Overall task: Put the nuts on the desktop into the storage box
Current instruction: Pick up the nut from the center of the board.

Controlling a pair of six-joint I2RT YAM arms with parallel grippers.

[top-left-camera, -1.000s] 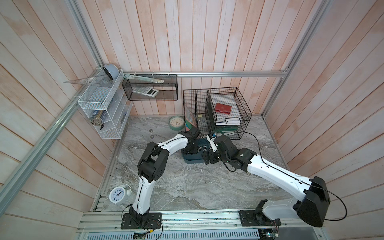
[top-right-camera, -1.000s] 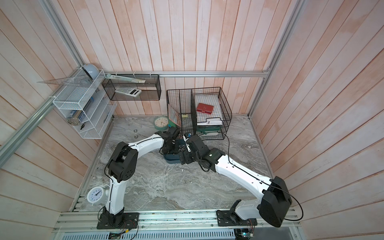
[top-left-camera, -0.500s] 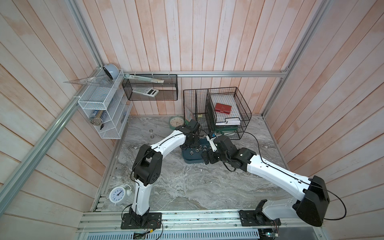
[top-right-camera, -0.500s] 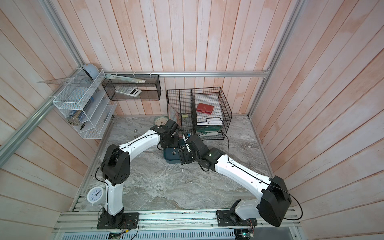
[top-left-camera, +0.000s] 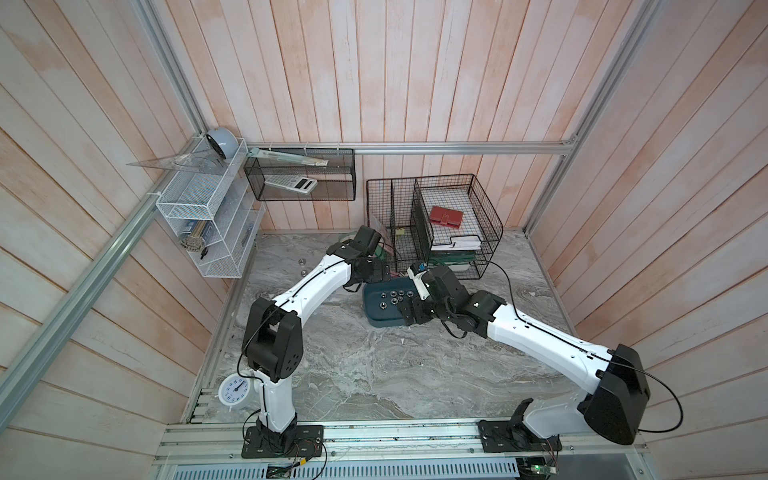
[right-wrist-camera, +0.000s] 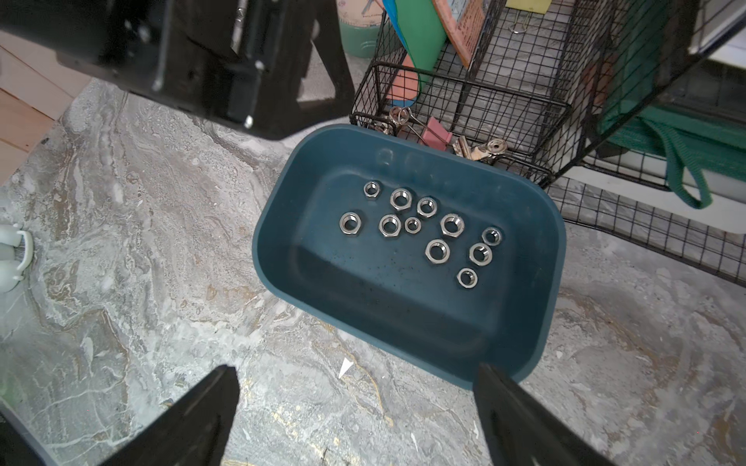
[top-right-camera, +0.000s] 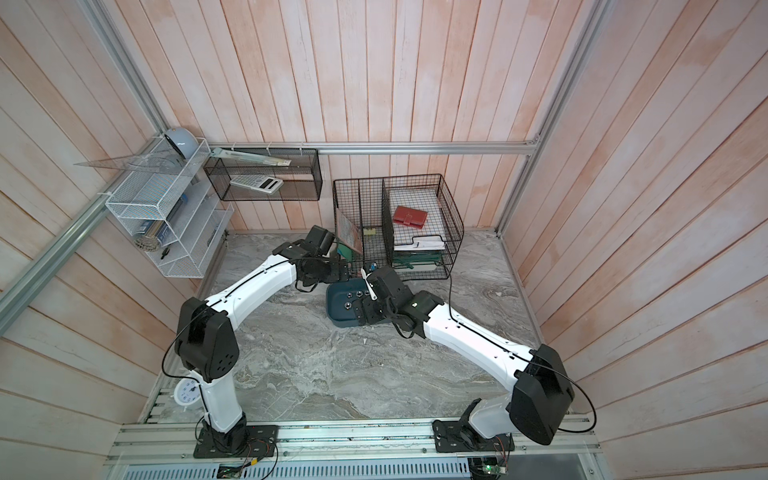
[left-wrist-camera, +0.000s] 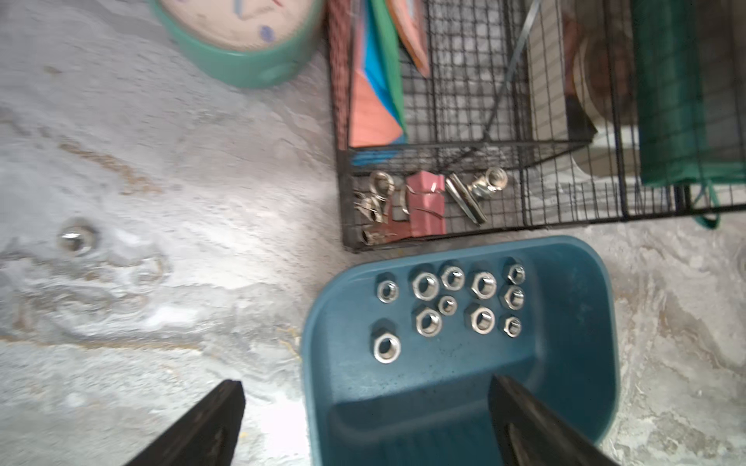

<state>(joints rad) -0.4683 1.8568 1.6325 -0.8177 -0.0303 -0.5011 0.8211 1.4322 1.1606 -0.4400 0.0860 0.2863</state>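
Right end effector (right-wrist-camera: 357, 370): wide, empty, beside the box (right-wrist-camera: 274, 250), near side.
Box: on the worktop (right-wrist-camera: 161, 242), eleven nuts (right-wrist-camera: 443, 226) inside by my count.
Left end effector (left-wrist-camera: 365, 383): wide, empty, straddling its left rim.
Remaining: I see two loose nuts (top-left-camera: 301, 261) far left.
Obstacle: organiser (left-wrist-camera: 464, 144) just behind the box.

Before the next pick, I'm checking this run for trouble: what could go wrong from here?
The open left gripper straddles the box wall; dropping lower could tip it and spill the nuts. The loose nut on the desk is tiny and might skid away when pinched. Shiny clips in the wire basket beside the box could be mistaken for nuts.
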